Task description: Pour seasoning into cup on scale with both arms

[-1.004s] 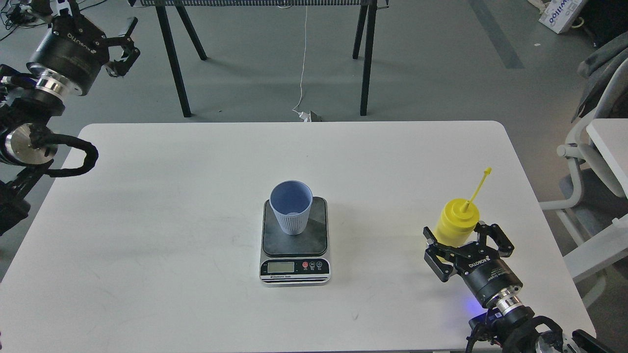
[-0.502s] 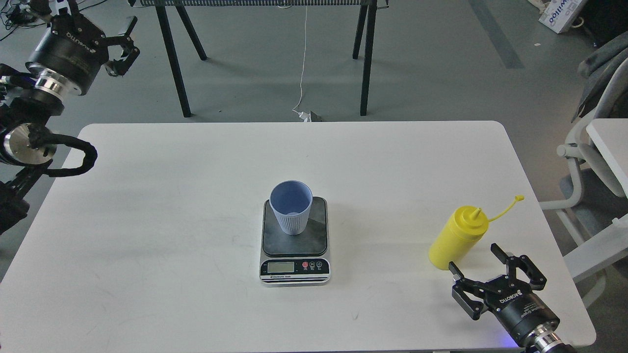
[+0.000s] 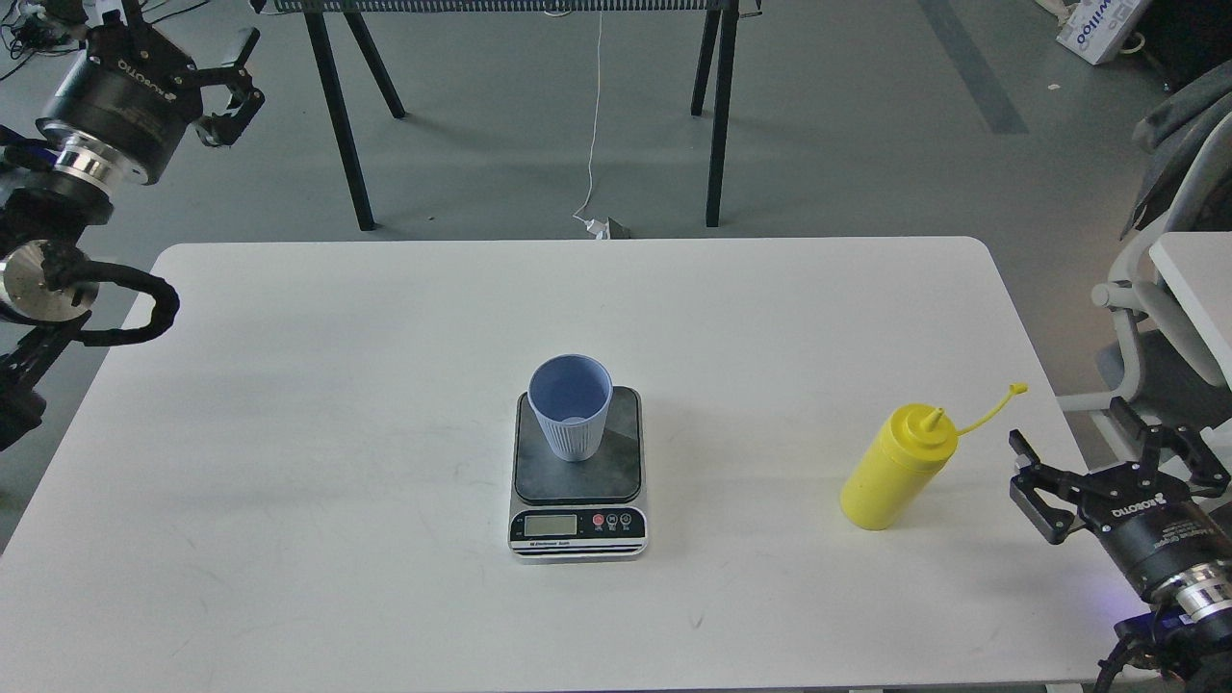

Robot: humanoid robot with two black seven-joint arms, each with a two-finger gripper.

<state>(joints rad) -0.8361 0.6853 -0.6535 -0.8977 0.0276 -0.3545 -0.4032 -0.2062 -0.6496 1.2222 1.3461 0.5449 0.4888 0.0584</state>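
The right end effector, around the seasoning a second ago, now sits well clear at the surface edge, fingers spread and empty. The bottle stands uncapped right of the scale, which bears the cup, apparently ready for weighing. The left end effector hangs high, released.
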